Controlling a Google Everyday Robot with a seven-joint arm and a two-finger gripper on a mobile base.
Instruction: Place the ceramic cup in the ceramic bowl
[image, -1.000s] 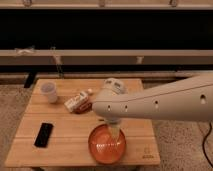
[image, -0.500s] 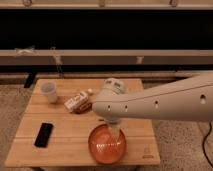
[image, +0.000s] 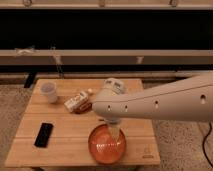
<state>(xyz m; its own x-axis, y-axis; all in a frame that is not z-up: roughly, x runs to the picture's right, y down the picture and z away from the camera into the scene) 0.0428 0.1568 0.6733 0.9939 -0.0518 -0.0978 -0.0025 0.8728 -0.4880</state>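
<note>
Arm (image: 165, 102) reaching in from the right, stretched low across the wooden tabletop (image: 65, 145), its wrist bent straight down. The end effector (image: 115, 131) hangs over the ceramic bowl (image: 102, 150) at the front edge; whether it is spread or pressed together, I cannot tell. The ceramic cup (image: 48, 91) stands upright at the far left corner, well apart from the bowl. A carton (image: 76, 101) lies between them, a black phone (image: 43, 134) nearer the front.

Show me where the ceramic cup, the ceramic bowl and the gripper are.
ceramic cup (image: 48, 92), camera view, side wall.
ceramic bowl (image: 100, 150), camera view, left inner wall.
gripper (image: 115, 133), camera view, its tip, over the bowl.
</note>
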